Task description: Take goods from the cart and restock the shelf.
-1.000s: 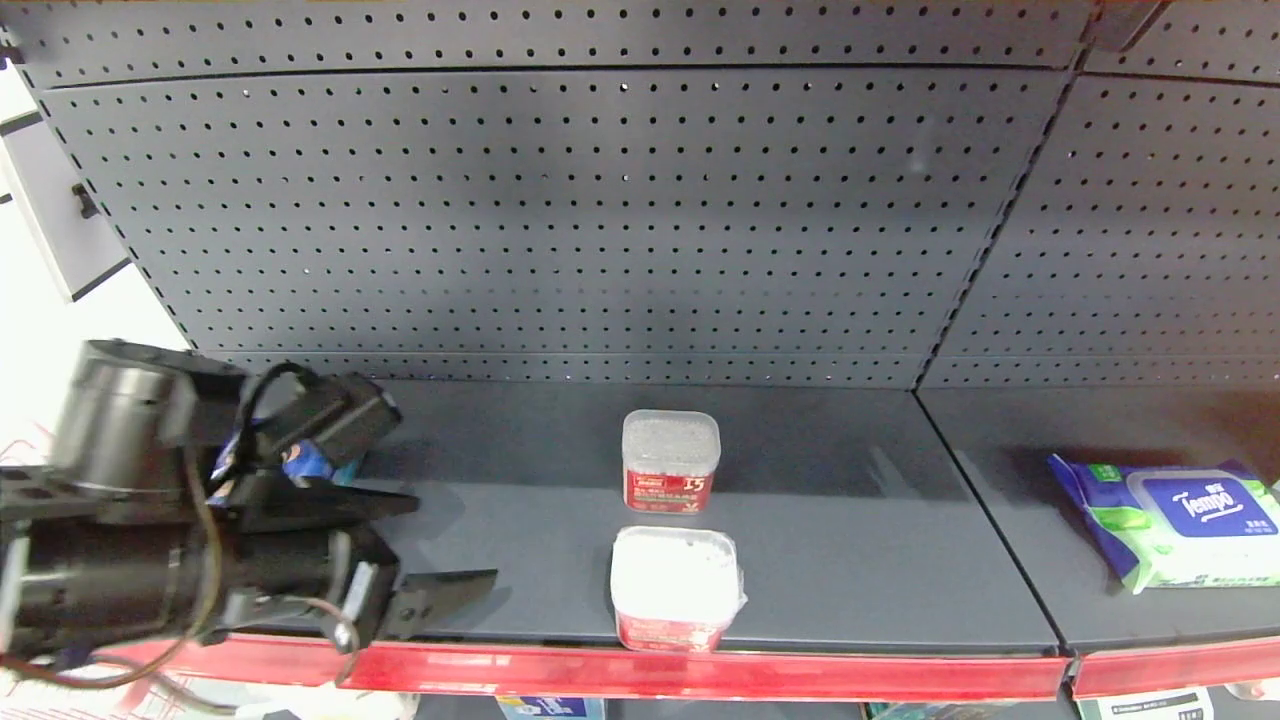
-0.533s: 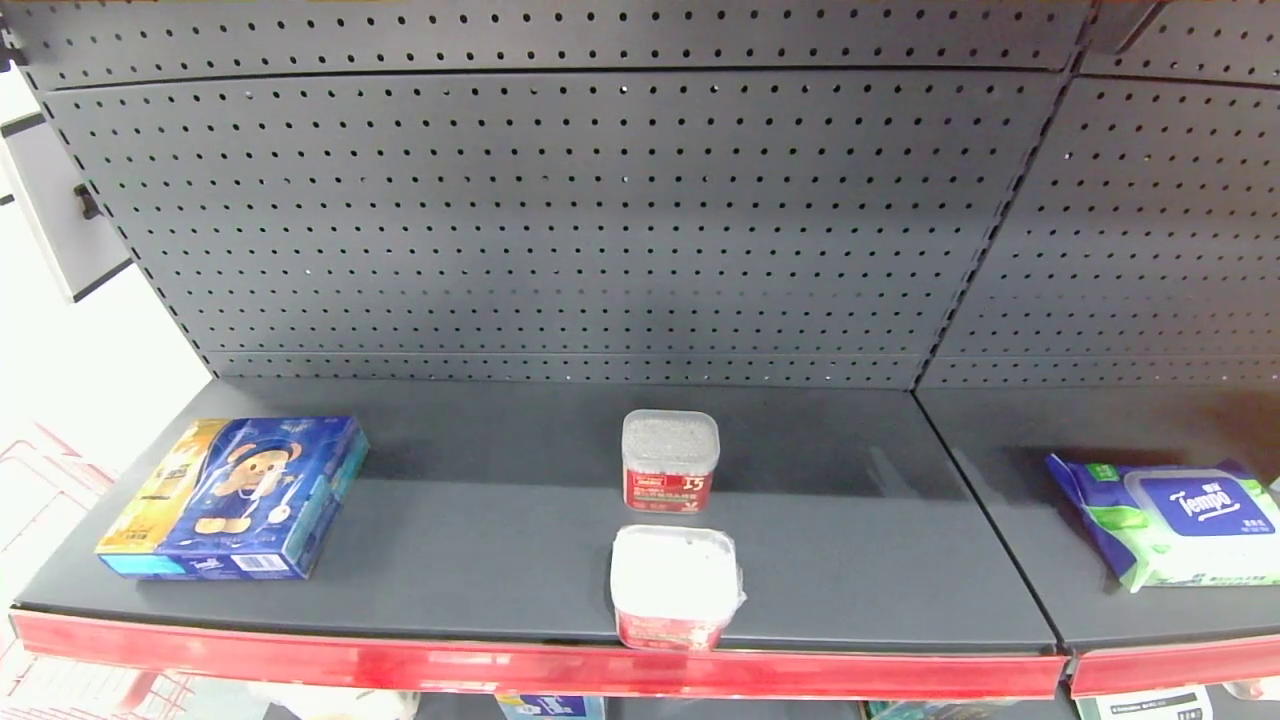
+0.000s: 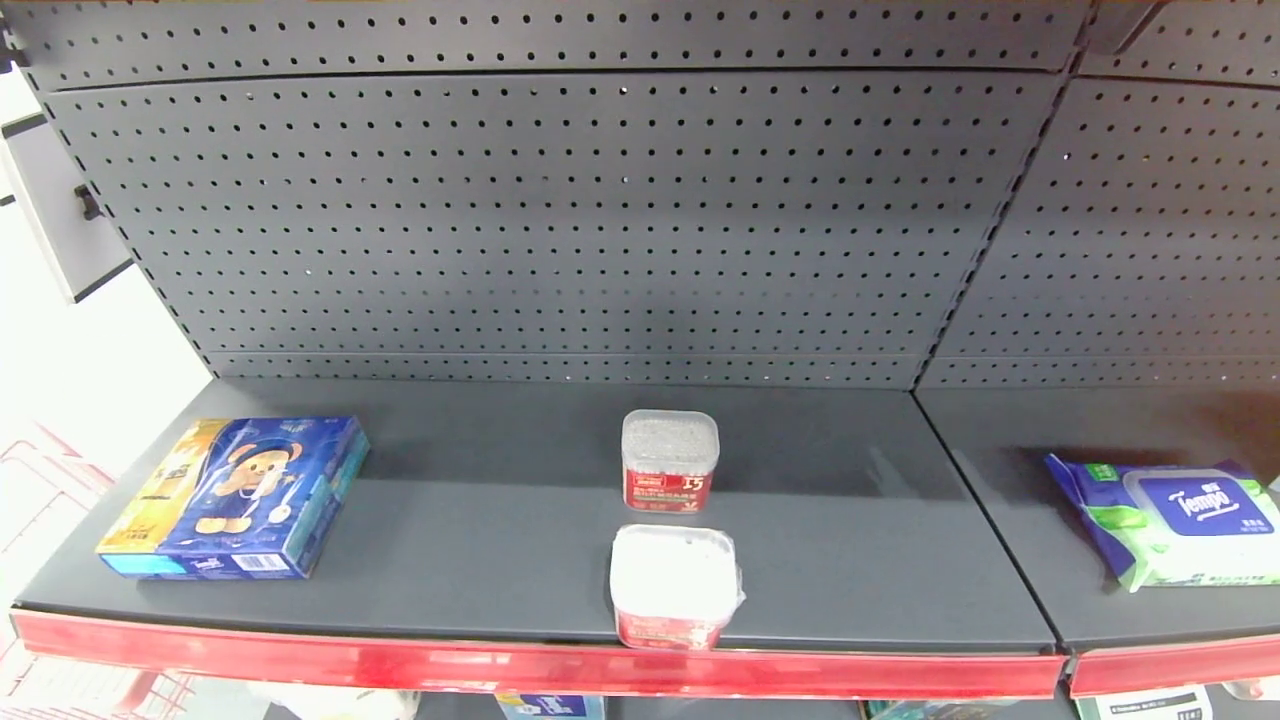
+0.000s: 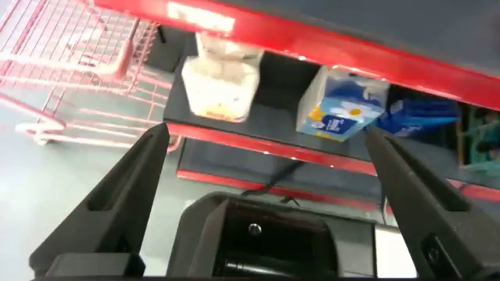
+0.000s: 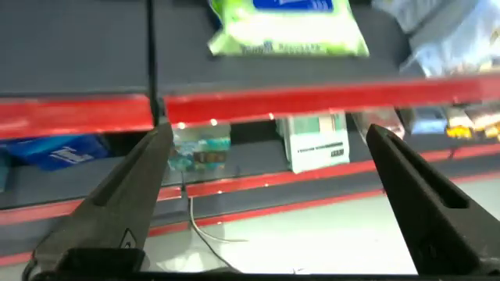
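A blue and gold box with a bear picture point(image 3: 235, 497) lies flat at the left end of the dark shelf point(image 3: 500, 520). Two red-labelled plastic jars stand mid-shelf, one behind point(image 3: 670, 461) and one at the front edge point(image 3: 675, 587). A green and blue wipes pack point(image 3: 1170, 520) lies on the neighbouring shelf section to the right. My left gripper point(image 4: 266, 168) is open and holds nothing; it hangs below the red shelf lip point(image 4: 312, 39), beside the red wire cart point(image 4: 78, 62). My right gripper point(image 5: 269, 183) is open and bare, low in front of the wipes pack point(image 5: 285, 27).
A perforated back panel point(image 3: 560, 220) rises behind the shelf. The lower shelf carries a white pack point(image 4: 221, 78) and a blue and white pack point(image 4: 342, 109). A white and green box stands on the lower shelf, under the red lip point(image 5: 312, 101). The cart's wire point(image 3: 40, 480) shows at the lower left.
One second ago my left arm reached over the shelf's left end with its gripper open. It has since pulled back out of the head view, leaving the bear box on the shelf.
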You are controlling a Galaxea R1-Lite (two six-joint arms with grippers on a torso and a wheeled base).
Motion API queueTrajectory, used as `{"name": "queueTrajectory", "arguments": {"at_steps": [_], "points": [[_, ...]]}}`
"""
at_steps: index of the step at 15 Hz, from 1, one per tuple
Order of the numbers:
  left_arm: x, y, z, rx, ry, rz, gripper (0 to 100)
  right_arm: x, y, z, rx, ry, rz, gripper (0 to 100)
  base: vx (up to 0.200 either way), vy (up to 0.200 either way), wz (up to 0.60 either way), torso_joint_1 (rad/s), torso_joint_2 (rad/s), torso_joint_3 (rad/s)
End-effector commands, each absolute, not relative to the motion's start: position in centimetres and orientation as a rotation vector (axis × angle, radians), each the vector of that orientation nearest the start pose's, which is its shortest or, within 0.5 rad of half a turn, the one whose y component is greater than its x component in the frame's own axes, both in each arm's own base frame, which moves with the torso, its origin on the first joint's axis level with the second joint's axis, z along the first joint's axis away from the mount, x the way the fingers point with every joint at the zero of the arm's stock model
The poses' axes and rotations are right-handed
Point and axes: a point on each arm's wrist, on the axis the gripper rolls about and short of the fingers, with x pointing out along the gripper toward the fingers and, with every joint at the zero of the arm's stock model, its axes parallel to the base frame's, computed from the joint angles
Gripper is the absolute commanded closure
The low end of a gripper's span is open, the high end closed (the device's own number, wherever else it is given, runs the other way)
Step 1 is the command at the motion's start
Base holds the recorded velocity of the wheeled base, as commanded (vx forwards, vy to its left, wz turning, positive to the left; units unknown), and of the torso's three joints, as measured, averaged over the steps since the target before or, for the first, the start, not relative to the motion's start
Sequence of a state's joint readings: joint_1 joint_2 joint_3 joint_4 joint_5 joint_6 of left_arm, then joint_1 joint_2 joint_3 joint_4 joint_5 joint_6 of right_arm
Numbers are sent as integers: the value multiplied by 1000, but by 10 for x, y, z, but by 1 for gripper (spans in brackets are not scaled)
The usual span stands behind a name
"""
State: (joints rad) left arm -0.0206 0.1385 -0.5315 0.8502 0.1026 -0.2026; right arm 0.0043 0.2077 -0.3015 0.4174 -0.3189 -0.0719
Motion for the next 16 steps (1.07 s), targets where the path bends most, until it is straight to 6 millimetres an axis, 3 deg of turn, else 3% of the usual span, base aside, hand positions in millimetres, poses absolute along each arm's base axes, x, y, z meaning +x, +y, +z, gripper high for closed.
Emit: {"name": "queueTrajectory", "arguments": {"at_steps": [1, 4, 6, 7, 8, 11, 13, 16], "points": [[-69, 3, 125, -175, 392, 122, 0, -24, 0, 111, -79, 429, -468, 0, 0, 0, 0, 0, 0, 0], [-44, 8, 90, -9, 197, -38, 0, -33, 9, 95, -119, 260, -51, 0, 0, 0, 0, 0, 0, 0], [-38, 7, 90, -2, 132, -48, 0, -23, 7, 93, -157, 159, -72, 0, 0, 0, 0, 0, 0, 0], [-34, 6, 86, -8, 106, -71, 0, -15, 5, 80, -166, 80, -96, 0, 0, 0, 0, 0, 0, 0], [-32, 6, 86, -13, 74, -77, 0, -14, 5, 84, -158, 40, -100, 0, 0, 0, 0, 0, 0, 0], [-28, 6, 85, -16, 25, -61, 0, -14, 6, 80, -112, 82, -49, 0, 0, 0, 0, 0, 0, 0], [-28, 6, 84, -16, 26, 97, 0, -14, 6, 79, -95, 78, 33, 0, 0, 0, 0, 0, 0, 0], [-29, 5, 85, -17, 25, 143, 0, -15, 3, 80, -89, 86, -123, 0, 0, 0, 0, 0, 0, 0]]}}
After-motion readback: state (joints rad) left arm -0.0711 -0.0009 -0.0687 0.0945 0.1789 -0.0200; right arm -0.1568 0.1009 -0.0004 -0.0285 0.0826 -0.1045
